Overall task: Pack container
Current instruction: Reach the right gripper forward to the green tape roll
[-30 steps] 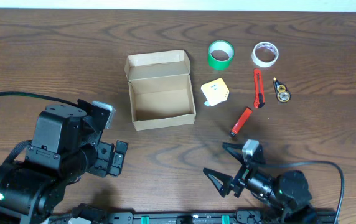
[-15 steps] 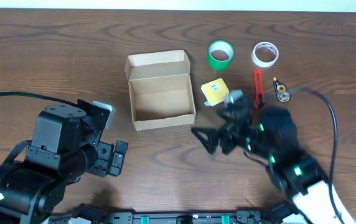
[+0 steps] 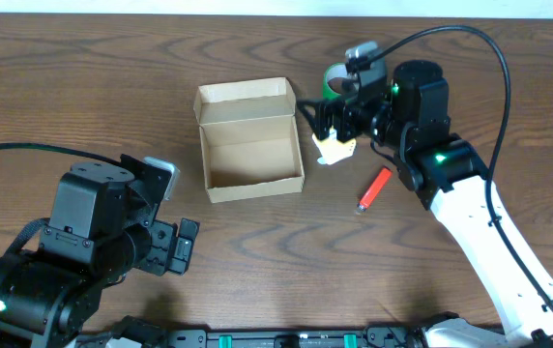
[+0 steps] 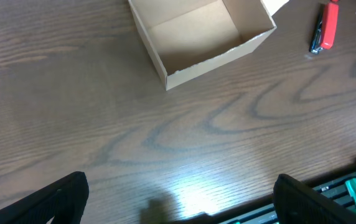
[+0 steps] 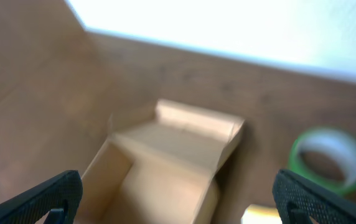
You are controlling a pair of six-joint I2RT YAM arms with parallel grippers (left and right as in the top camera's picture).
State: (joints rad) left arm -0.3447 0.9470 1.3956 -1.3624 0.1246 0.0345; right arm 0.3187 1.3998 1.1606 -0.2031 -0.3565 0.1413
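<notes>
The tan cardboard container point(image 3: 250, 178) stands open and empty at mid-table, its flap lid up at the back. It also shows in the left wrist view point(image 4: 209, 59) and, blurred, in the right wrist view point(image 5: 165, 168). My right gripper point(image 3: 321, 118) is open and empty, hovering just right of the container over a yellow item point(image 3: 338, 147). My left gripper point(image 3: 182, 243) is open and empty, raised at the front left, well short of the container.
A green tape roll point(image 3: 332, 81) is partly hidden behind the right arm; it shows in the right wrist view point(image 5: 327, 155). A red marker point(image 3: 374, 189) lies right of the container. The right arm hides the other items at the back right.
My right arm has swung from the table's front edge up to the back, over the items right of the container. The left arm and the container have not moved.
</notes>
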